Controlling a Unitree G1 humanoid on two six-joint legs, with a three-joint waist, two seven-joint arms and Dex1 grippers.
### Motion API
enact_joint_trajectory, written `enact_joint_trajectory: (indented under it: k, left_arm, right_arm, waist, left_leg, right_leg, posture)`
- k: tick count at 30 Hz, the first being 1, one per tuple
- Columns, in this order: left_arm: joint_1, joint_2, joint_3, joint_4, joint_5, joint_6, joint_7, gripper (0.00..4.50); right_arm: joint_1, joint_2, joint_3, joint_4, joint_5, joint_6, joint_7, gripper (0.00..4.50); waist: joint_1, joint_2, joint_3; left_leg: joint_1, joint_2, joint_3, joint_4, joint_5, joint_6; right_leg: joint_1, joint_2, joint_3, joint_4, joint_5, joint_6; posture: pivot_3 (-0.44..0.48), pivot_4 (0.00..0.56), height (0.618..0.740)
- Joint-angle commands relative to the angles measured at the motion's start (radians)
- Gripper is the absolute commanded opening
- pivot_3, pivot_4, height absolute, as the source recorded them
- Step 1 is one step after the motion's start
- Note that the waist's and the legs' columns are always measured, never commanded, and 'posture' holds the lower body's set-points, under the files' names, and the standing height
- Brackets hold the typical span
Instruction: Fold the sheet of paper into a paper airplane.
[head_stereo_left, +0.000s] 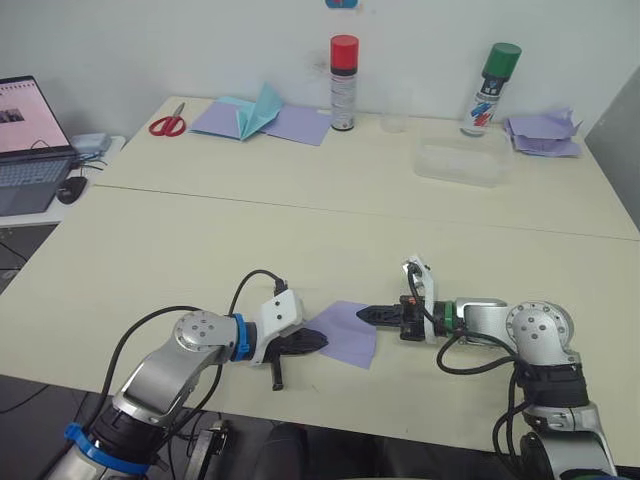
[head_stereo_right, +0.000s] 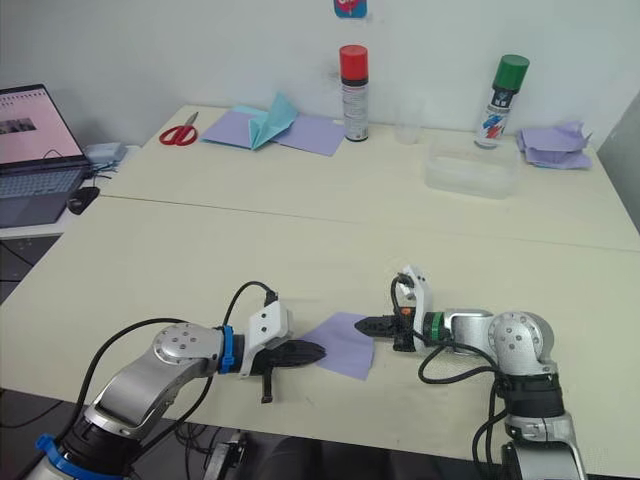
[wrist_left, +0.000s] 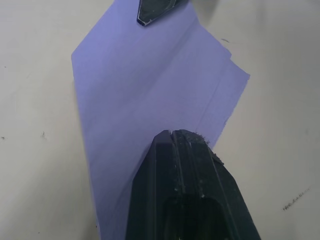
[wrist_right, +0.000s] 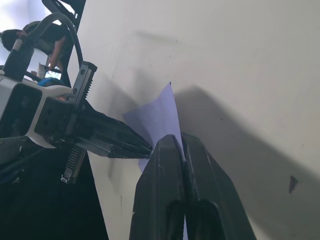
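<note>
Folded sheet of paper (head_stereo_left: 343, 333) lies near bench (head_stereo_left: 300, 240) front edge. Left tool (head_stereo_left: 308, 341) and right tool (head_stereo_left: 368, 314), fingers together, press opposite ends, the right one pinching the paper's edge. Spray cans (head_stereo_left: 343, 82), scissors (head_stereo_left: 167, 124) far back.

Both arms reached inward low over the table's near edge, forearms roughly level, tips pointing at each other. The left gripper (head_stereo_left: 305, 342) had its fingers pressed together; the right gripper (head_stereo_left: 368, 314) likewise showed no gap between its fingers.

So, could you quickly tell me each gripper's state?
Left gripper: shut, tips on the sheet of paper.
Right gripper: shut, tips on the same sheet.
</note>
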Motion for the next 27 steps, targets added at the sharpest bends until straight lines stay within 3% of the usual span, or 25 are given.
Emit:
enact_joint_trajectory:
  k: [1, 6, 11, 27]
  left_arm:
    - [0.023, 0.018, -0.039, 0.044, 0.041, 0.050, 0.008, 0.00]
    - [0.024, 0.018, -0.035, 0.045, 0.032, 0.063, 0.007, 0.00]
    - [0.021, 0.016, -0.031, 0.045, 0.029, 0.073, 0.010, 0.00]
    - [0.047, 0.021, 0.013, 0.037, 0.001, 0.120, 0.031, 0.00]
  right_arm:
    - [0.022, -0.056, 0.082, -0.113, -0.092, -0.172, 0.142, 0.04]
    - [0.076, -0.153, 0.244, -0.190, -0.290, -0.449, 0.325, 0.04]
    - [0.114, -0.189, 0.321, -0.161, -0.428, -0.636, 0.422, 0.04]
    - [0.134, -0.201, 0.401, -0.051, -0.675, -0.956, 0.590, 0.04]
  waist:
    - [0.000, 0.000, 0.000]
    - [0.001, 0.000, 0.000]
    - [0.001, 0.000, 0.000]
    - [0.003, 0.000, 0.000]
  left_leg:
    - [0.000, 0.000, 0.000, 0.000, 0.000, 0.000]
    - [0.000, 0.000, 0.000, 0.000, 0.000, 0.000]
    - [0.000, 0.001, -0.001, 0.000, 0.000, 0.000]
    - [0.002, 0.001, -0.001, 0.000, 0.000, 0.000]
  right_leg:
    - [0.000, 0.000, 0.000, 0.000, 0.000, 0.001]
    - [0.000, 0.000, 0.000, 0.000, -0.002, 0.004]
    - [0.001, 0.000, -0.001, 0.000, -0.002, 0.004]
    - [0.001, 0.000, -0.001, 0.000, -0.002, 0.004]
  posture:
    - [0.000, 0.150, 0.740]
    - [0.000, 0.150, 0.740]
    - [0.000, 0.150, 0.740]
    - [0.000, 0.150, 0.740]
